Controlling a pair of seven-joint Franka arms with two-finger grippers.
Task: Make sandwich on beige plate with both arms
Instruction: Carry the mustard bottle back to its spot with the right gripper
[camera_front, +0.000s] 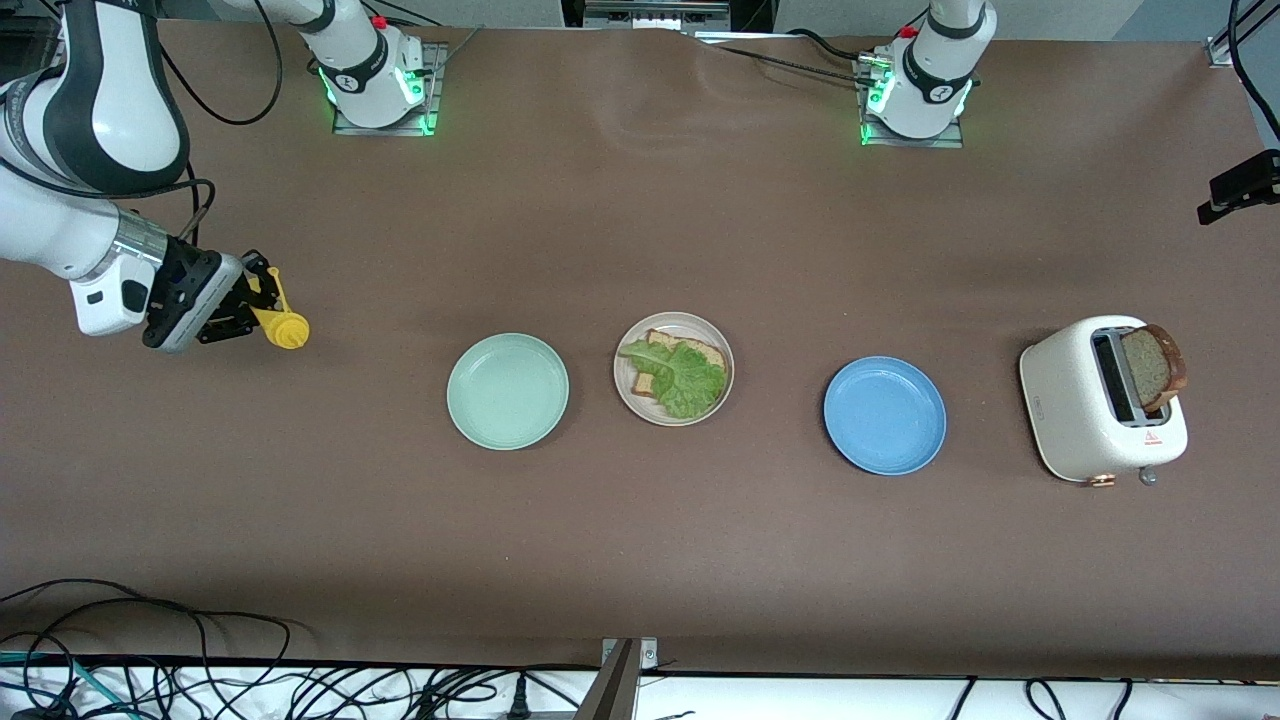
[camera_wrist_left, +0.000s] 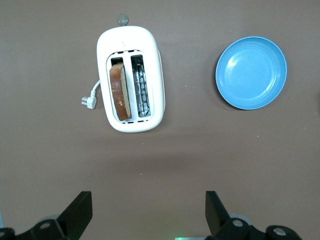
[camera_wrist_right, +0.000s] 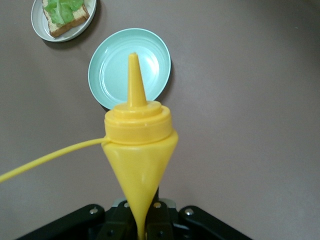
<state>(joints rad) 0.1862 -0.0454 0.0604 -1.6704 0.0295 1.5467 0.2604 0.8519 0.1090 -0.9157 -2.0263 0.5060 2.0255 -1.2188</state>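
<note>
A: Right gripper (camera_wrist_right: 142, 220) clamped on yellow sauce bottle (camera_front: 283, 325), up over the worktop's (camera_front: 640, 540) right-arm end. Why?

B: Likely to dress the lettuce-topped slice (camera_front: 680, 375) on beige plate (camera_front: 625, 395). Left gripper (camera_wrist_left: 147, 212) spread wide above toaster (camera_wrist_left: 131, 80), second slice (camera_wrist_left: 120, 91) waiting.

Beige plate (camera_front: 673, 323): round, shallow-rimmed, flat on bench, between mint plate (camera_front: 507, 390) and blue plate (camera_front: 884, 414). Holds bread slice (camera_front: 690, 351) topped with ruffled lettuce (camera_front: 683, 376).

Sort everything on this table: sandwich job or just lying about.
For the job:
beige plate
bread slice with lettuce
bread slice in the toaster
yellow squeeze bottle, in the right gripper

Lying about:
mint green plate
blue plate
</note>
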